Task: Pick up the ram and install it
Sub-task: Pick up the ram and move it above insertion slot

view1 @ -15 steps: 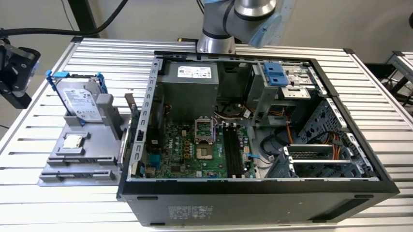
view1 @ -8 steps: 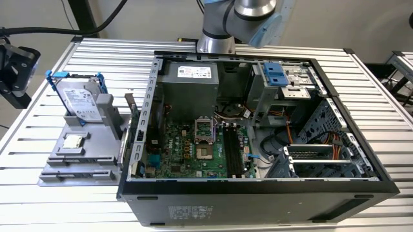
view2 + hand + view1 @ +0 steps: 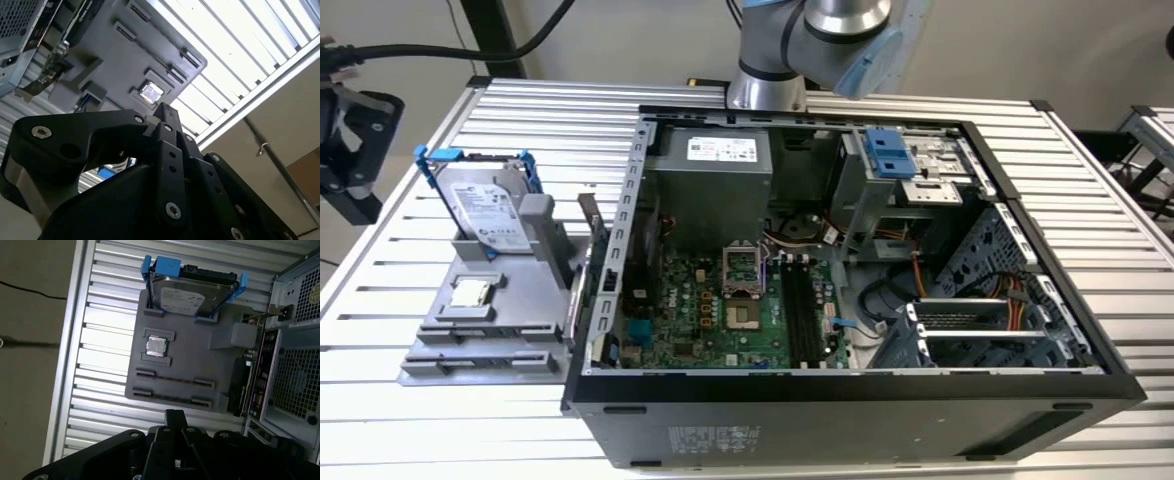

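While tool (image 3: pixel 173 414) hangs closed, empty, above slatted metal table (image 3: pixel 1094 180), grey fixture (image 3: pixel 185 340) beside computer case (image 3: pixel 854 400).

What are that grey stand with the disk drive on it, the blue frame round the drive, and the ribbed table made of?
The grey stand looks like matte plastic: dull, even colour, moulded slots. The blue frame seems smooth plastic, by its bright uniform colour. The table appears to be bare aluminium: silvery ribs that shine.
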